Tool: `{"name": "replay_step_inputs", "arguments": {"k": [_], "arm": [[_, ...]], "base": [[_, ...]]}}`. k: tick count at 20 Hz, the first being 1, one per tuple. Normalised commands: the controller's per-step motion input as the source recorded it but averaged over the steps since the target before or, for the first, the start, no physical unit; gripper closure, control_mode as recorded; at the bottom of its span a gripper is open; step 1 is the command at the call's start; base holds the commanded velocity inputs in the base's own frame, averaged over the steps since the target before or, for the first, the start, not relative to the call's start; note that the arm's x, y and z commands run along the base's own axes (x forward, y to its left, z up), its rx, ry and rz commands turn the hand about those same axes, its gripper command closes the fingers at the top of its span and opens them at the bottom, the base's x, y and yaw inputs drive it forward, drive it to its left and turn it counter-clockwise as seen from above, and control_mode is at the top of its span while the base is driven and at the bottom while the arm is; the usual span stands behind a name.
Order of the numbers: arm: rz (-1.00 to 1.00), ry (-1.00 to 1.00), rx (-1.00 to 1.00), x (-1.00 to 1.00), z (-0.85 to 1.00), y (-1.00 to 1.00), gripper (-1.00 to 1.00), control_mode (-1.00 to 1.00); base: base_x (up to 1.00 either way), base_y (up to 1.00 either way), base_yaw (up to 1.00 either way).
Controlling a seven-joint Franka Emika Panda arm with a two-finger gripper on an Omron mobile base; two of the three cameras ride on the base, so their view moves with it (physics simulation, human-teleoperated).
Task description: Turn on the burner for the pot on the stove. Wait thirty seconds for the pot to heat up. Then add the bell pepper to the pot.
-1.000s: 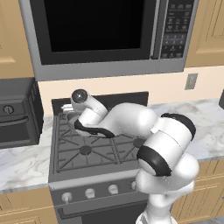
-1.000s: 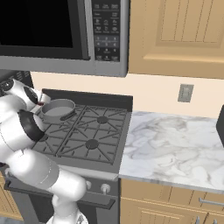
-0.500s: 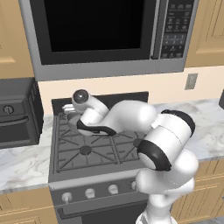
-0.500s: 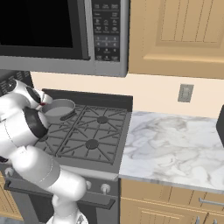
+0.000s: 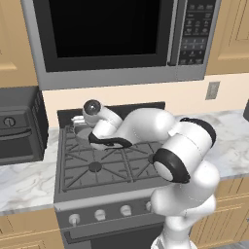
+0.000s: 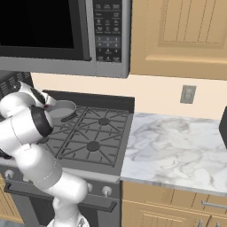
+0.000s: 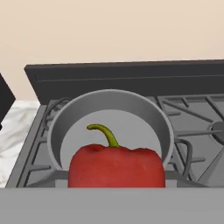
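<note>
The red bell pepper (image 7: 117, 168) with its green stem sits low in the hand view, right at the gripper, whose fingertips are hidden behind it. Just beyond the pepper is the grey pot (image 7: 109, 94), standing empty on the stove's (image 7: 131, 76) back left burner. From the right base view, my gripper (image 6: 46, 105) hangs at the pot's (image 6: 63, 109) left rim with a bit of red showing in it. The arm arches over the stove (image 5: 97, 168) in the left base view and covers most of the pot.
A microwave (image 5: 112, 34) hangs low over the stove. A dark toaster oven (image 5: 17, 126) stands on the counter to the left. Marble counter (image 6: 177, 142) runs to the right, with a wall outlet (image 6: 188, 94) above it. Pale knobs (image 5: 99, 214) line the stove front.
The arm's elbow has shifted slightly. The hand stays by the pot's rim with the pepper in it.
</note>
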Motion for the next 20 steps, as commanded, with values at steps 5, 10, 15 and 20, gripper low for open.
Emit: {"name": "replay_step_inputs", "arguments": {"k": [5,10,15,20], "arm": [[0.00,0.00,0.00,0.09,-0.14,-0.03,1.00,-1.00],[0.00,0.00,0.00,0.08,-0.08,-0.02,1.00,-1.00],[0.00,0.00,0.00,0.23,-0.05,0.00,1.00,-1.00],[0.00,0.00,0.00,0.29,-0.09,0.00,1.00,-1.00]], "base": [[0.00,0.00,0.00],[0.00,0.00,0.00],[0.00,0.00,0.00],[0.00,0.00,0.00]]}}
